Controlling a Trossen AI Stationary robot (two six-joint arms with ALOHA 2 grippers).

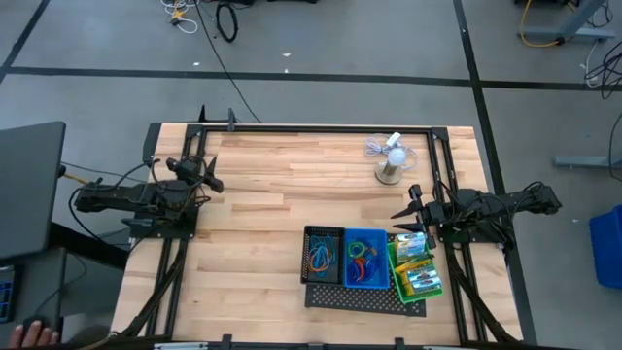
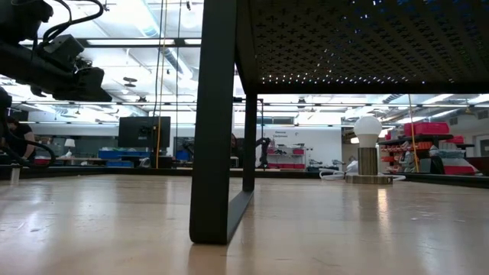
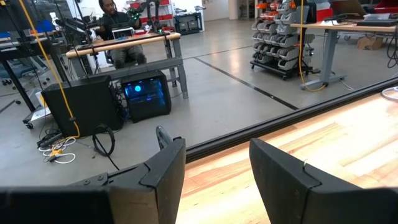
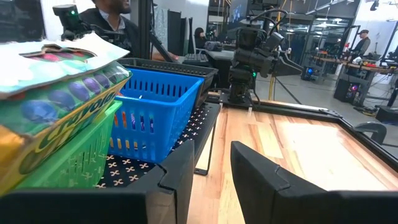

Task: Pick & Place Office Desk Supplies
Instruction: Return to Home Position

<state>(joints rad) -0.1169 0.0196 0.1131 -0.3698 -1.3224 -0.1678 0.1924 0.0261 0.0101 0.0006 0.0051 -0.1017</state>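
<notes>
A black bin [image 1: 324, 255], a blue bin [image 1: 365, 259] and a green bin [image 1: 416, 268] stand side by side on a flat black mesh tray [image 1: 362, 296] near the table's front edge. Coloured rubber-band loops [image 1: 361, 250] lie in the black and blue bins. A yellow crayon box [image 4: 56, 112] and green-white small boxes [image 1: 425, 283] fill the green bin [image 4: 84, 155]. My right gripper [image 1: 409, 206] hovers open just beside the green bin, holding nothing. My left gripper [image 1: 212, 173] hovers open at the table's left side, far from the bins.
A small lamp with a white bulb on a round base stands at the far right with its cable coiled beside it. The mesh tray stands raised on black legs [image 2: 221, 153]. Bare wood [image 1: 282, 204] spreads between the arms. People sit in the room beyond.
</notes>
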